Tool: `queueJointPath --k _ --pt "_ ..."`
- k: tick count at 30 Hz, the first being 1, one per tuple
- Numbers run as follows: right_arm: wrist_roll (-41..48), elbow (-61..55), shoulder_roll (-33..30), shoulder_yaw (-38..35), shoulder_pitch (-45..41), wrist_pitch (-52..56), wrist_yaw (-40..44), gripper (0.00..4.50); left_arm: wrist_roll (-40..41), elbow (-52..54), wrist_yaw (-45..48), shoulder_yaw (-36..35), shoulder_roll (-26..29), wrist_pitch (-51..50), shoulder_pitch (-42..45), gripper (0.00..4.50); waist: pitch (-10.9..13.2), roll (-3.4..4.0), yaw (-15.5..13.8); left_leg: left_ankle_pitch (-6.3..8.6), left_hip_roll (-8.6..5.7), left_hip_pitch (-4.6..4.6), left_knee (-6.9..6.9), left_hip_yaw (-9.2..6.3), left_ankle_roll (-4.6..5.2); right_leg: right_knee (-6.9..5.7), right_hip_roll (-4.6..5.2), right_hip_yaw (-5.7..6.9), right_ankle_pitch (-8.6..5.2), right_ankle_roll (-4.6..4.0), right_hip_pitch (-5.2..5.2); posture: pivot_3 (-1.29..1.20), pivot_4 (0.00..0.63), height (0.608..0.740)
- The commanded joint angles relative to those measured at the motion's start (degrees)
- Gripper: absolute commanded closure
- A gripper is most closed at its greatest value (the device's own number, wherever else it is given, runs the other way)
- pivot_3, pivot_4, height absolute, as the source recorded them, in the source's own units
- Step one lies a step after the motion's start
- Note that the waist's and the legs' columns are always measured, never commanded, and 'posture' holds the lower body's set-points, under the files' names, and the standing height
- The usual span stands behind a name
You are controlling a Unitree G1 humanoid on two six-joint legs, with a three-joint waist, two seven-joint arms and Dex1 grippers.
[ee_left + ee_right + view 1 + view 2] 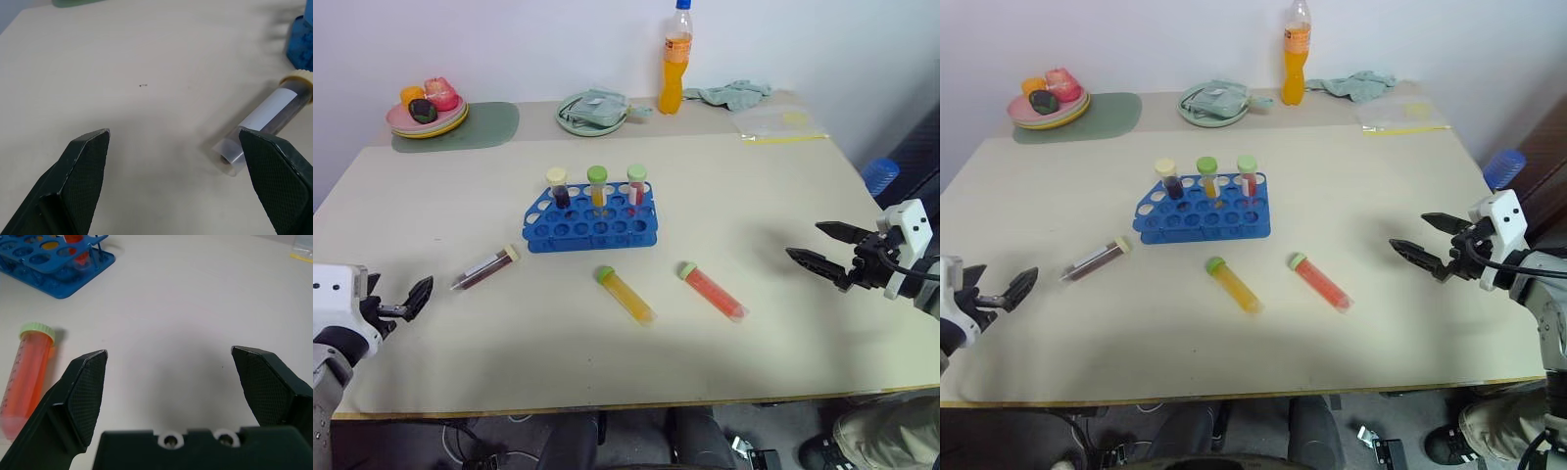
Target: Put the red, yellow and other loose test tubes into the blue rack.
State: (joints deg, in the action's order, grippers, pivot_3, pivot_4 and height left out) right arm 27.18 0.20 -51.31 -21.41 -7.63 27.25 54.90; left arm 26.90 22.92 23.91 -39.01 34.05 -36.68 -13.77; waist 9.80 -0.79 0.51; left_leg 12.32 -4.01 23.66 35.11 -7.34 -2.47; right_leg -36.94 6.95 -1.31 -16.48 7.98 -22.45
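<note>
On the cream table [754, 196] the blue rack [590, 227] stands a little left of centre, with three capped tubes already upright along its far row: a cream-capped one [557, 185] on the left, a green-capped one [597, 184] in the middle and another green-capped one [636, 183] on the right. Three loose test tubes lie flat on the near side of it. The dark brown tube [485, 267] with the cream cap lies to the near left of the rack, the yellow tube [626, 295] lies just near of the rack's middle, and the red-orange tube [712, 290] lies to the right of the yellow one (both green caps point toward the far side). The left gripper [411, 302] hovers over the table's near left edge with its jaws spread wide and nothing between them, close to the brown tube but apart from it. The right gripper [818, 250] hangs at the right side, also wide apart and empty, well right of the red-orange tube. At the far edge stand an orange bottle [675, 59], a stack of plates [427, 113] with toy food, a green dish [593, 111] and a crumpled cloth [734, 93].
</note>
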Motion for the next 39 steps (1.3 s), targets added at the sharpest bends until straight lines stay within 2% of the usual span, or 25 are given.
queueJointPath --k 1,8,14,21,27,33,35,39 --pt "0.38 -1.82 -1.75 -1.63 -0.43 0.27 0.21 0.00 0.45 2.00 -0.96 -0.08 -0.28 0.18 0.59 0.18 0.00 0.00 0.03 0.00 0.00 0.00 0.00 0.00 0.00 0.00 0.00 0.00 0.00 0.01 0.00 0.00 0.150 0.740" --pt "0.14 -2.91 -1.47 -0.33 -2.11 1.53 -1.14 0.00 0.65 1.84 -1.47 0.25 -0.66 0.64 2.37 0.18 0.00 0.01 0.03 0.00 -0.01 0.00 0.00 0.01 0.00 0.00 -0.01 0.00 0.00 0.00 0.00 0.00 0.150 0.740" --pt "1.40 -9.39 -1.23 1.20 -3.01 5.83 -3.43 0.00 3.97 2.63 -0.87 0.73 -0.21 0.05 7.93 0.18 0.00 0.00 -0.05 0.00 -0.02 0.00 0.01 0.00 0.00 0.00 -0.02 0.00 0.01 0.02 0.00 0.00 0.150 0.740" --pt "5.99 -19.37 -3.02 3.96 -6.43 17.36 -5.50 0.00 9.57 6.77 4.74 9.36 0.23 -0.99 12.01 0.18 0.01 0.01 0.01 0.00 -0.02 0.00 0.01 -0.01 0.00 -0.01 -0.02 0.00 0.01 0.02 -0.01 0.00 0.150 0.740" --pt "8.66 -25.52 -5.68 16.59 -17.78 43.07 -12.74 0.00 9.53 8.25 15.80 20.69 5.82 0.43 12.21 0.18 0.02 0.03 0.24 0.00 -0.01 0.02 -0.03 0.01 0.00 -0.01 -0.03 -0.01 -0.08 -0.15 -0.08 0.00 0.150 0.740" --pt "9.50 -21.81 1.43 26.90 -33.25 62.43 -17.70 0.00 6.38 10.68 21.22 33.24 6.06 3.91 13.06 0.18 0.07 0.10 0.14 0.01 -0.01 0.25 0.01 0.01 0.02 -0.01 -0.01 -0.02 -0.08 -0.17 -0.26 0.00 0.150 0.740" --pt "9.98 -18.85 3.78 29.83 -36.03 65.00 -19.92 0.00 5.57 10.89 22.13 35.97 5.56 5.00 13.36 0.18 0.07 0.10 0.14 0.00 -0.03 0.35 0.03 -0.02 0.02 -0.01 -0.01 -0.01 -0.05 -0.12 -0.35 0.00 0.150 0.740" --pt "13.20 -14.25 3.65 35.86 -39.16 65.25 -21.09 0.00 3.47 11.91 24.26 40.10 6.48 6.81 13.02 0.18 0.07 0.11 0.02 0.00 -0.05 0.49 0.07 -0.08 0.02 0.00 0.01 0.02 0.00 -0.02 -0.41 0.00 0.150 0.740"
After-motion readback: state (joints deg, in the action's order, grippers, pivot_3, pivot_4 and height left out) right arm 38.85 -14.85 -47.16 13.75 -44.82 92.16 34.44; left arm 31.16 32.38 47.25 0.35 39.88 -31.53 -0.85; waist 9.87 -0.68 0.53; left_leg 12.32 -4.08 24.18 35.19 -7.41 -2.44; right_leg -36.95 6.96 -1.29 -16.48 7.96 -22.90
